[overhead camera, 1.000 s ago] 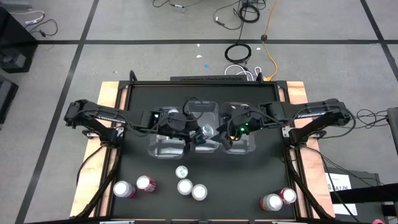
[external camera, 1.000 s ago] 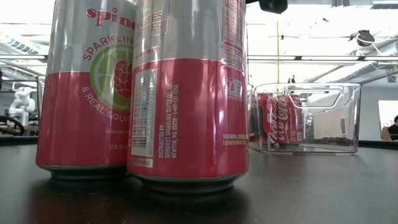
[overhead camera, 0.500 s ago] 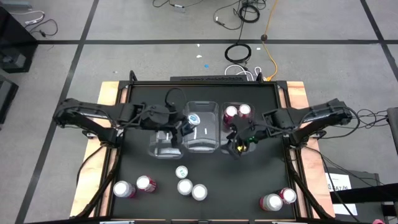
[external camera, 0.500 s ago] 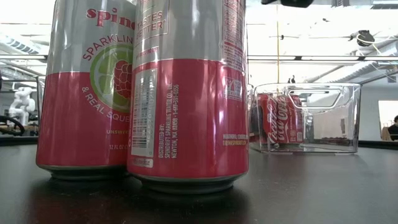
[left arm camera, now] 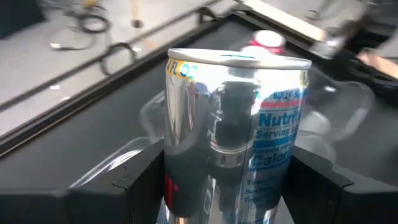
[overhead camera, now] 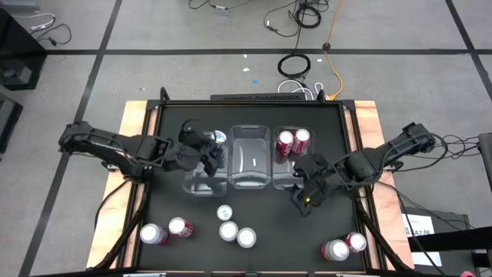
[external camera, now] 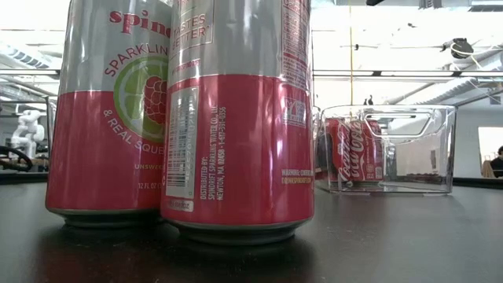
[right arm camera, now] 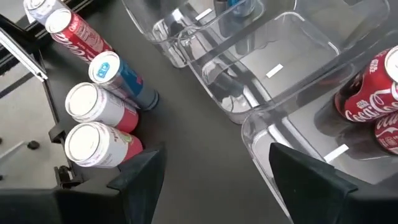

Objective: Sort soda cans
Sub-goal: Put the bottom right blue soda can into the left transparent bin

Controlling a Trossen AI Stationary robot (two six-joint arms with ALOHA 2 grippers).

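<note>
My left gripper [overhead camera: 214,148] is shut on a silver can with blue print [overhead camera: 220,137], held over the far end of the left clear bin [overhead camera: 201,181]. My right gripper [overhead camera: 303,192] is open and empty, just near-side of the right bin [overhead camera: 294,175], where two red cans [overhead camera: 293,139] stand upright. On the near table stand a teal-blue can [overhead camera: 224,212], several pink cans [overhead camera: 237,234] and a pair near the right edge [overhead camera: 345,246]. Two pink cans [external camera: 181,118] fill the low view. The right wrist view shows the loose cans [right arm camera: 99,106]. My left gripper pinches the can's lower side wall [left arm camera: 186,186] between its two fingers [left arm camera: 140,186], one on each side. The can [left arm camera: 236,124] stands upright in the hold with its silver top up. Its bottom is hidden by the gripper, and the bin shows below it.
Three clear bins sit side by side mid-table; the middle one [overhead camera: 250,178] holds only a white label. The table has raised wooden side rails [overhead camera: 132,115]. Open black surface lies between the bins and the near cans.
My left gripper has carried the can from over the middle bin toward the table's left, to the far end of the left bin. My right gripper has drawn back from over the right bin toward the near edge, uncovering the two red cans.
</note>
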